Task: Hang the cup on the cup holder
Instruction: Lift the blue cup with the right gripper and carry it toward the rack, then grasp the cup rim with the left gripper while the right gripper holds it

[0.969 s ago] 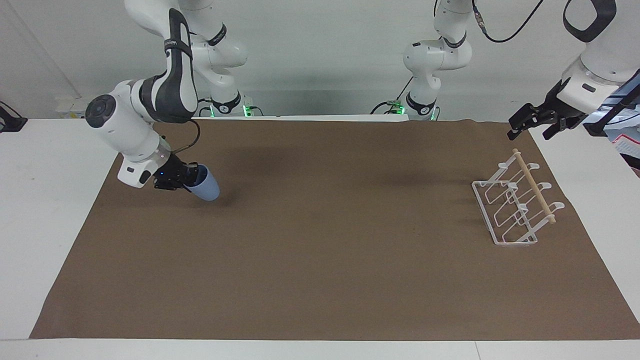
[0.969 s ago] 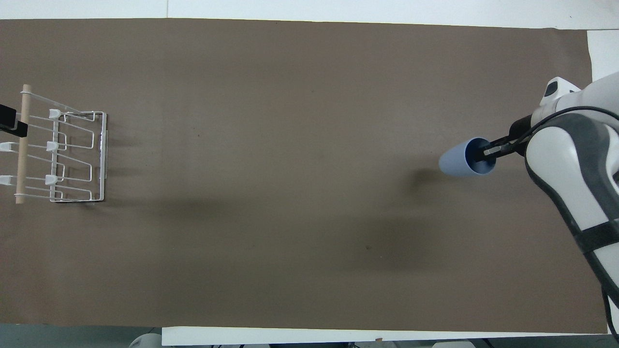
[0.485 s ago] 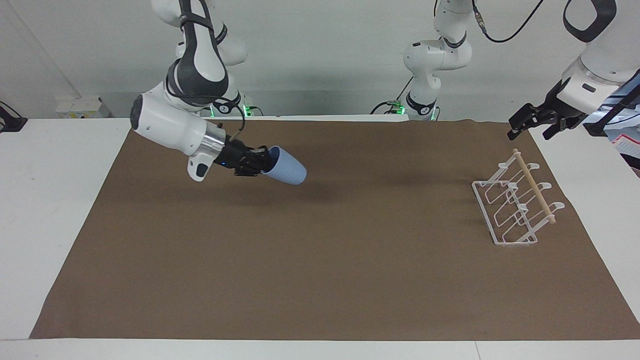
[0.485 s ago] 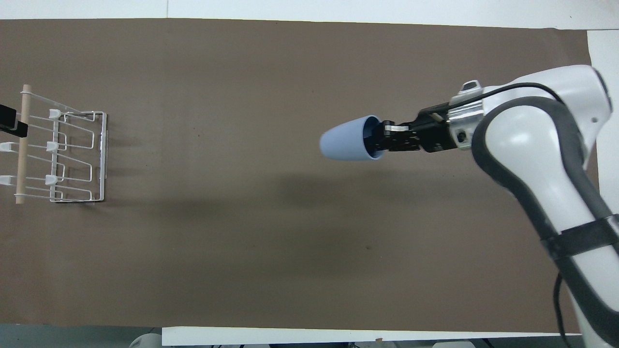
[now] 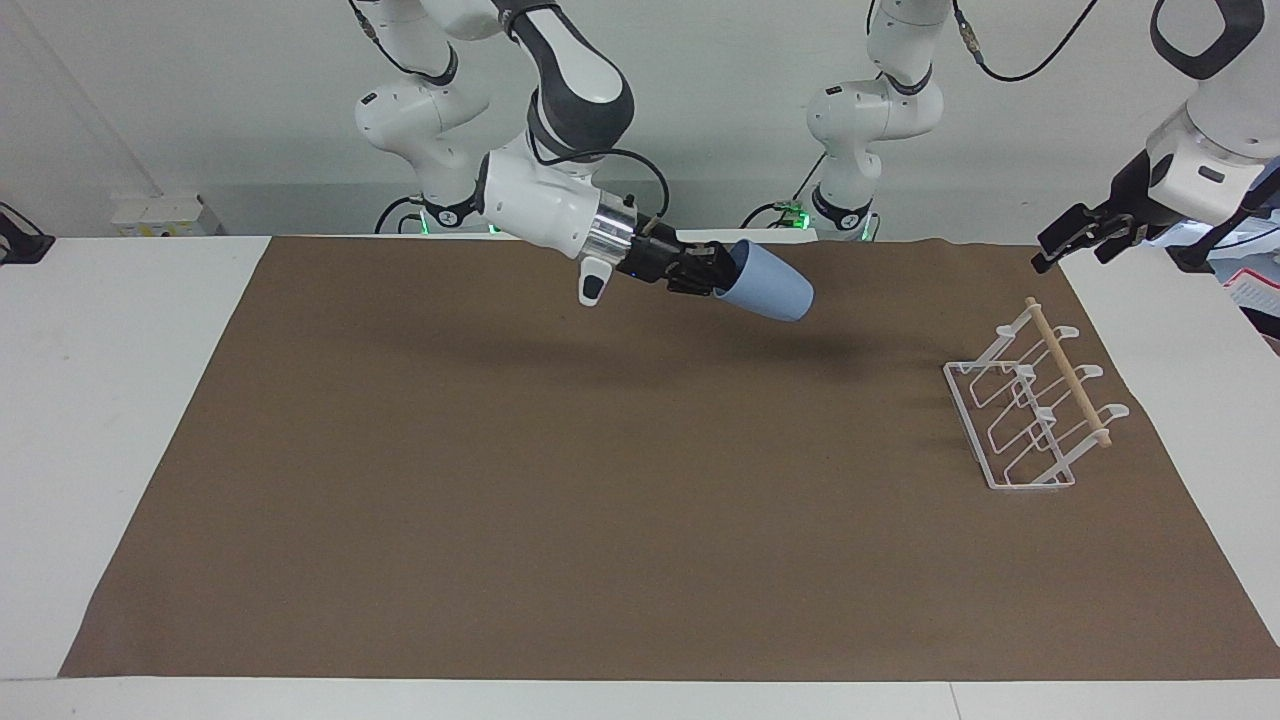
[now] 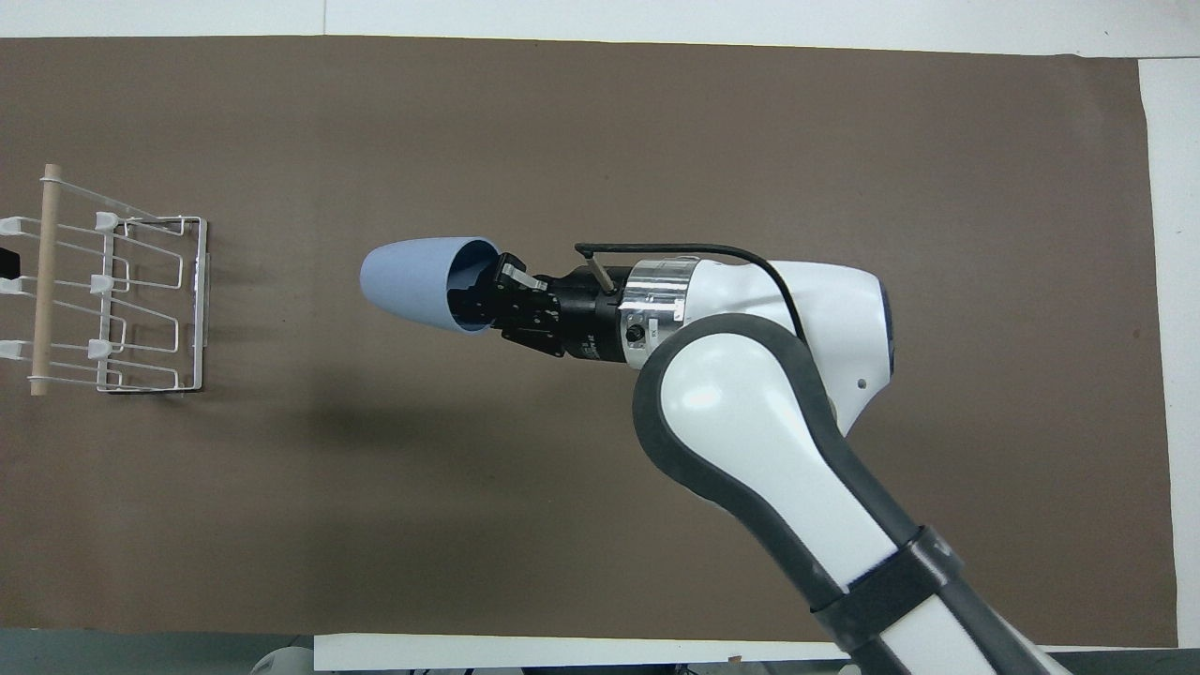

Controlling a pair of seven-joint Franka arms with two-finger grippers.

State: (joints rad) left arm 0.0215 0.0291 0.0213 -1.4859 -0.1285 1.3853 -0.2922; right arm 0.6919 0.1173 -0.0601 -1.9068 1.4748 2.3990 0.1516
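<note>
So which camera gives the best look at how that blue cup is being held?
The overhead view: it looks into the cup's open mouth, where a finger of the right gripper reaches inside the rim. The facing view shows the cup sideways in the air, with its mouth hidden.

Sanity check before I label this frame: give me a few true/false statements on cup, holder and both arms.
1. The right gripper holds the cup in the air over the brown mat. True.
2. The cup is already hung on the cup holder. False: it is clear of the holder, over the middle of the mat.
3. The cup's closed bottom points toward the cup holder. True.
4. The cup holder lies tipped over at the right arm's end. False: it stands on its base at the left arm's end.
5. The left gripper grips the holder's wooden dowel. False: it hangs above the table edge, apart from it.
</note>
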